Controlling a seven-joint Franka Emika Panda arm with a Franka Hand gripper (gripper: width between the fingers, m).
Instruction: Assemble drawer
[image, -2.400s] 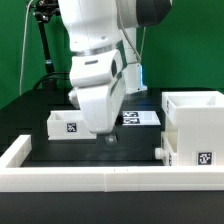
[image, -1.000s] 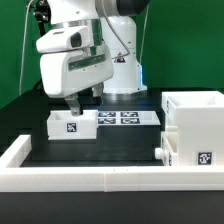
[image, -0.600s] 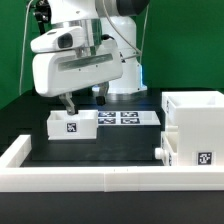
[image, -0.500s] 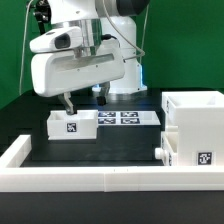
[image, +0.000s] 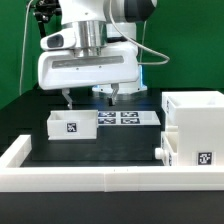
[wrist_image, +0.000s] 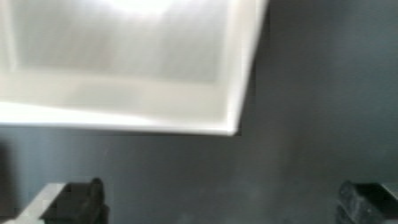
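Observation:
A small open-topped white tray (image: 72, 123) with a square tag on its front stands on the black table at the exterior view's left. The tall boxy housing (image: 196, 122) stands at the right, with a tag low on its front and a small white knob (image: 160, 152) at its left side. My gripper (image: 91, 97) hangs open and empty just above and behind the small tray. In the wrist view one white corner of the tray (wrist_image: 125, 60) lies beyond the gripper (wrist_image: 224, 200), whose dark fingertips (wrist_image: 75, 200) stand far apart over bare table. No second loose tray shows.
The marker board (image: 130, 117) lies flat behind the tray, between it and the housing. A low white border wall (image: 100, 178) runs along the front and up the left side. A green backdrop and a dark stand are at the back left.
The gripper lifted off the table near the middle, moved to the exterior view's left, then turned, so both fingers now show side by side, the left one above the small tray. Tray and housing stayed put.

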